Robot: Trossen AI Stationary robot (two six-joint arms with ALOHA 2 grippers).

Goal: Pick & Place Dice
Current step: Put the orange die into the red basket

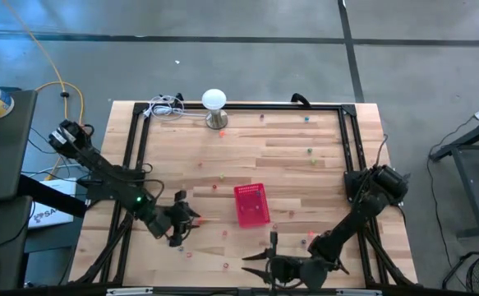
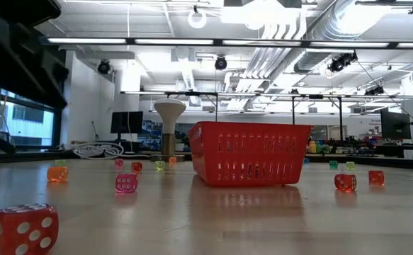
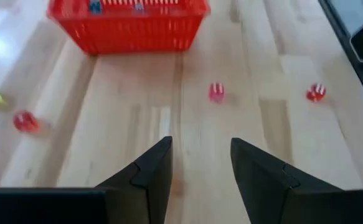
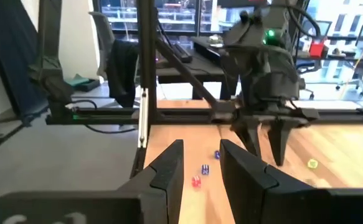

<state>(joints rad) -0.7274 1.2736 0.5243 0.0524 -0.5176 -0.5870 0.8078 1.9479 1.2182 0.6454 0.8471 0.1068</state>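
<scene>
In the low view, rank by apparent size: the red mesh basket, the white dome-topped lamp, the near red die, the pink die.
1. Red mesh basket
2. Near red die, enlarged by closeness to the camera
3. White dome-topped lamp
4. Pink die

My left gripper (image 3: 201, 168) hangs open over bare wood; ahead sit the red basket (image 3: 128, 25) and scattered dice (image 3: 216, 92).

Grey floor (image 1: 247, 57), ceiling striplights (image 2: 213, 44).
</scene>
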